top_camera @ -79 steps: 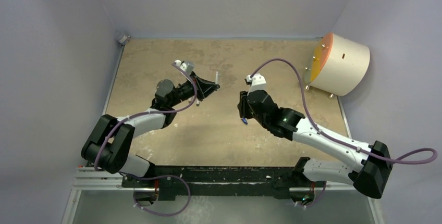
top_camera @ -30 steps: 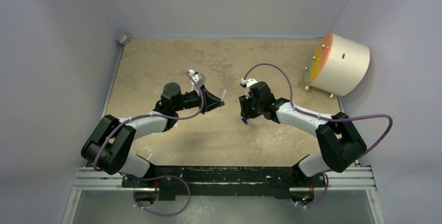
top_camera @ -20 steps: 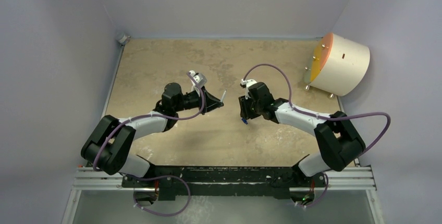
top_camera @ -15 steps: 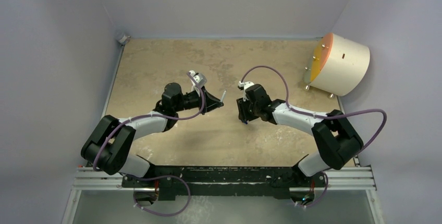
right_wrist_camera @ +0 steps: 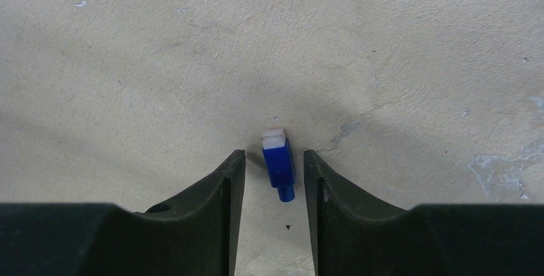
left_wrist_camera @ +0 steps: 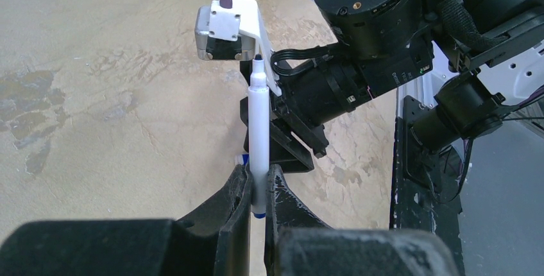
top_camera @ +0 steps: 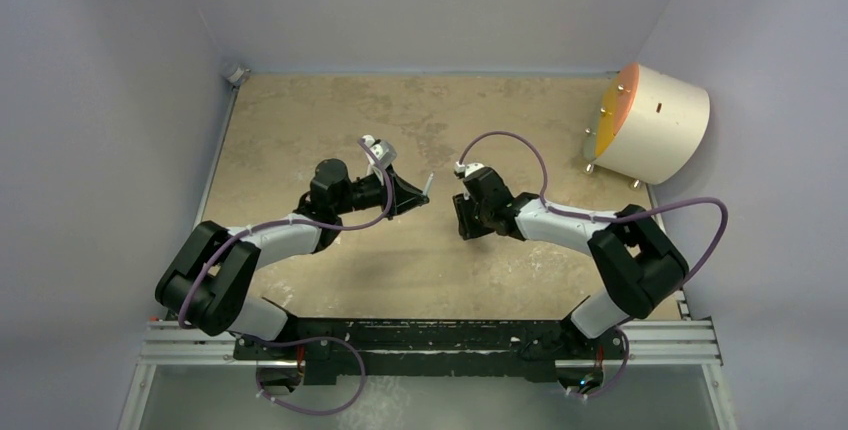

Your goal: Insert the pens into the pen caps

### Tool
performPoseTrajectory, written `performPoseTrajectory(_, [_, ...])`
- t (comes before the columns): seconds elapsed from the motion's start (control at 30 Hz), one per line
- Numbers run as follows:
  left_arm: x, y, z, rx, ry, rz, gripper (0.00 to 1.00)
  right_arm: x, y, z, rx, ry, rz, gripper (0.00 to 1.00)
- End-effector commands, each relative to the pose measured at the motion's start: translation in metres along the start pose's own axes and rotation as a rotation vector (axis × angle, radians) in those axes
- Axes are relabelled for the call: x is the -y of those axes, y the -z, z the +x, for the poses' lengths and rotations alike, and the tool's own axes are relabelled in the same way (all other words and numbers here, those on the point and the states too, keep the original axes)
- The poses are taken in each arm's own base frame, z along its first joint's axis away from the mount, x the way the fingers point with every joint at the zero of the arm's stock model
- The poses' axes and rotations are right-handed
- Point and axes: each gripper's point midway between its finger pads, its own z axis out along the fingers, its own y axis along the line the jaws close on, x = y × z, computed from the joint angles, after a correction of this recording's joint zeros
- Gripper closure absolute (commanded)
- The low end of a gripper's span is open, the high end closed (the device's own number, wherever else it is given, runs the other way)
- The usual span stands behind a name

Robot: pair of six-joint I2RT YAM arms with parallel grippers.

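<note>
My left gripper is shut on a white pen, gripped near its blue back end, with the dark tip pointing away toward the right arm. From above, this gripper hovers left of centre and the pen sticks out of it. A blue pen cap with a white end lies on the table. My right gripper is open with one finger on each side of the cap, which sits closer to the right finger. In the top view the right gripper is low over the table.
A cream cylinder with an orange face lies on its side at the back right. A small grey fitting sits in the back left corner. The black base rail runs along the near edge.
The right gripper has shifted left and down, bringing its jaws around the blue cap. The left gripper has held still with the pen over the last second.
</note>
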Motion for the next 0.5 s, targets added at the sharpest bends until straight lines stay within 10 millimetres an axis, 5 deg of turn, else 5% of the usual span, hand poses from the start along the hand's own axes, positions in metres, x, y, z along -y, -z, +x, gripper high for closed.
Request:
performPoseTrajectory(0.0, [0.006,0.001,-0.020,0.059,-0.055,0.010,1.00,-0.001,-0.003,-0.003,0.000,0.001,0.036,0.61])
performPoseTrajectory(0.17, [0.002,0.001,-0.024,0.070,-0.059,-0.006,1.00,0.003,-0.005,-0.002,-0.020,0.020,0.109,0.68])
performPoseTrajectory(0.47, [0.003,0.002,-0.025,0.082,-0.054,0.001,1.00,-0.015,0.000,-0.007,-0.005,-0.013,0.028,1.00])
